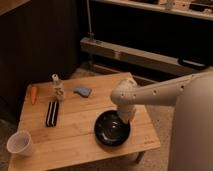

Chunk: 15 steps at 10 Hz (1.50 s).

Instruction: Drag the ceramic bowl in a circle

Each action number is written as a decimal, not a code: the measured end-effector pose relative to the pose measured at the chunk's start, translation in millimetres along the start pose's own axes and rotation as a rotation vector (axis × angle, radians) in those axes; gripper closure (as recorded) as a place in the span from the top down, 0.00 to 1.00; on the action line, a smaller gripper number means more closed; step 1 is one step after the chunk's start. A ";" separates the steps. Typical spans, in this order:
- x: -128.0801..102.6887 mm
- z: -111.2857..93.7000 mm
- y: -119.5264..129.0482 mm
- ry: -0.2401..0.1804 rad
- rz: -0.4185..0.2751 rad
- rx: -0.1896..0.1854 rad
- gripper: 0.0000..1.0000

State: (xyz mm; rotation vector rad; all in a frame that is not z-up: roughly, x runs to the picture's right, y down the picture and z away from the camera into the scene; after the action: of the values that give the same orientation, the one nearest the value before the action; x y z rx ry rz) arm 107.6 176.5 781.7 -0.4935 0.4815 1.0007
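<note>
Camera view: your gripper (125, 119) sat at ceramic bowl's (107, 131) right rim, bowl near table's (70, 137) front-right edge; grip state can't tell. Mid-drag, I'd judge. Next arc needed to curve inward, away from edge.

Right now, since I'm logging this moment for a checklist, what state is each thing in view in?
ceramic bowl: upright, looks empty.
gripper: lowered at the bowl's far right rim.
plastic cup: upright, apart from the rest.
small bottle: standing upright.
carrot: lying flat.
blue sponge: lying flat.
black case: lying flat.
</note>
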 end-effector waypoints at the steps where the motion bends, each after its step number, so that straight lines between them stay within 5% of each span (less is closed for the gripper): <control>1: 7.9 -4.5 15.0 -0.006 -0.036 -0.001 0.14; 4: 37.0 -17.7 69.5 -0.022 -0.174 -0.010 0.14; 6: 37.0 -31.8 97.3 -0.055 -0.234 -0.025 0.14; 11: -58.6 -74.0 162.8 -0.156 -0.344 -0.067 0.14; 15: -144.5 -78.7 176.2 -0.166 -0.374 -0.072 0.14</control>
State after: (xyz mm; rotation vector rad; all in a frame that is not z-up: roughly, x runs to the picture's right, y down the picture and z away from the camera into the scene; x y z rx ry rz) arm -124.8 112.8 775.1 -0.5365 0.1940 0.6931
